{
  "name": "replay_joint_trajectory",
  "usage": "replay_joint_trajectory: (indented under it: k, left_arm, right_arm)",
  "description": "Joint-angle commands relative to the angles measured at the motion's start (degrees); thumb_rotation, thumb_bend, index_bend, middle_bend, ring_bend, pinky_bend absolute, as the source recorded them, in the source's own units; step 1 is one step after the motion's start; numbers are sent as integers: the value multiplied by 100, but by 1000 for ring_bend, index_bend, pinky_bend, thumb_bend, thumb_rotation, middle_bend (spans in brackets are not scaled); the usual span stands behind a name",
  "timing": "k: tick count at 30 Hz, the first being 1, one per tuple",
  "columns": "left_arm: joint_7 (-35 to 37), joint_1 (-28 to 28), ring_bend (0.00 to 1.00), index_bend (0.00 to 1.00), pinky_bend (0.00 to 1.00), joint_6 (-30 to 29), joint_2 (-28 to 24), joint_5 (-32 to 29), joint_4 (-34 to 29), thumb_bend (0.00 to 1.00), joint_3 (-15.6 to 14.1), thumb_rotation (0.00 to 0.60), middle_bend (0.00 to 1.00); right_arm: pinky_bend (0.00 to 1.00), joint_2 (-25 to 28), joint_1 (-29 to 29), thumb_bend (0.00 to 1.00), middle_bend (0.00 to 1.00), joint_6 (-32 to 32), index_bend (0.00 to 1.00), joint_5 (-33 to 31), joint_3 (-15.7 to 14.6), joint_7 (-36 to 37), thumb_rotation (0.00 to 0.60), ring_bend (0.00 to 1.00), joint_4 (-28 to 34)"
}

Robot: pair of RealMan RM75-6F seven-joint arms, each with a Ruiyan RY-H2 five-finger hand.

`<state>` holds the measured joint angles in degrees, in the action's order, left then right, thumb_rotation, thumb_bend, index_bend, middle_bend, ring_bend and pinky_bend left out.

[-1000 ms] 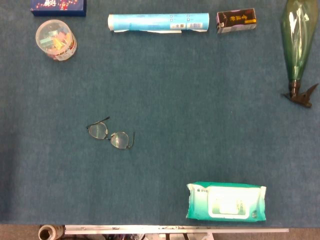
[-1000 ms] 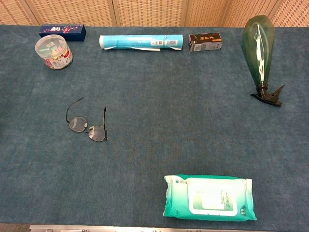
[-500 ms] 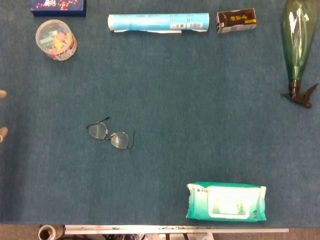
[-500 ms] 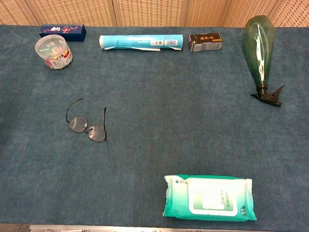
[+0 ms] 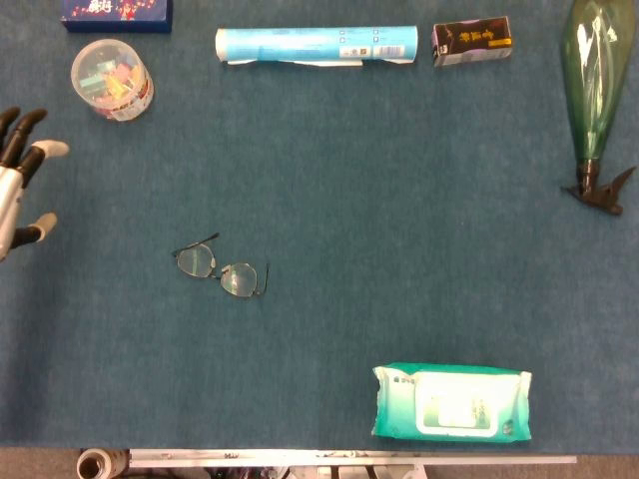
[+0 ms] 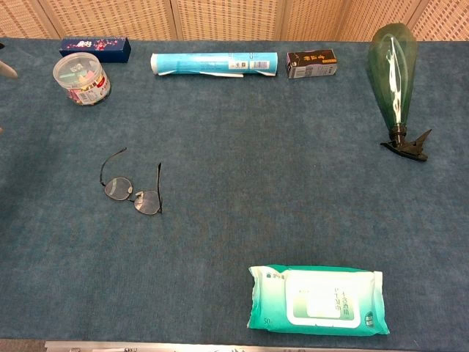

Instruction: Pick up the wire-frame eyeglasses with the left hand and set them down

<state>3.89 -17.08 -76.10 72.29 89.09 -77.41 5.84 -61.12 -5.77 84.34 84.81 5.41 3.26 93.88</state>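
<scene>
The wire-frame eyeglasses (image 5: 222,267) lie on the blue table cloth left of centre, arms unfolded; the chest view shows them as well (image 6: 132,188). My left hand (image 5: 18,180) reaches in at the left edge of the head view, fingers spread and holding nothing, well to the left of the eyeglasses and apart from them. In the chest view only a sliver of a fingertip (image 6: 6,70) shows at the left edge. My right hand is outside both views.
A clear tub of coloured bits (image 5: 111,79) stands at the back left, just beyond the left hand, with a dark blue box (image 5: 116,12) behind it. A blue tube (image 5: 316,45), a small dark box (image 5: 471,41), a green spray bottle (image 5: 593,90) and a wipes pack (image 5: 451,401) also lie around.
My left hand has come in from the left edge, from nothing visible to fingertips to the fingers and the edge of the hand. The eyeglasses have not moved.
</scene>
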Motion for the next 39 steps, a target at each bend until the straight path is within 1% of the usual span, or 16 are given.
replay_joint_trajectory:
  k: [1,5,10,15,19,24,28,34,39]
  left_arm:
    - [159,-180,66,281,148,92,274,151,401,71,-59,600,120]
    - [256,-272,64,281,138,178,507,184,755,60,-136,600,120]
    - [320,-354,57,272,116,108,760,313,1174,41,-226,600,116]
    - [372,-370,55,267,111,-18,882,383,1328,31,-294,600,115]
    - [373,-347,54,266,109,-135,911,389,1206,24,-316,600,115]
    - [207,-341,54,261,108,-227,950,421,988,18,-351,600,115]
    - [65,-342,54,259,105,-195,956,384,723,16,-378,600,115]
    - [-363,-395,54,252,105,-81,975,307,283,16,-370,600,112]
    - [-667,-482,52,242,105,50,1014,252,37,16,-341,600,104]
  right_arm:
    - [429,10,2,507,474,2,644,-23,15,20,600,293,-7]
    - [429,17,-3,506,474,-18,644,-59,30,39,600,293,-20]
    - [429,20,-8,506,474,-38,644,-90,41,55,600,293,-30]
    - [429,24,-3,506,474,-25,644,-85,43,59,600,293,-20]
    - [429,21,-1,507,474,-25,644,-69,33,44,600,293,-17]
    - [429,10,-7,506,474,-38,644,-55,21,21,600,293,-16]
    - [429,13,-2,506,474,-26,644,-44,18,23,600,293,-9]
    - [429,42,15,506,474,8,644,-42,27,59,600,293,12]
    - [429,80,36,507,474,59,644,-18,33,106,600,293,37]
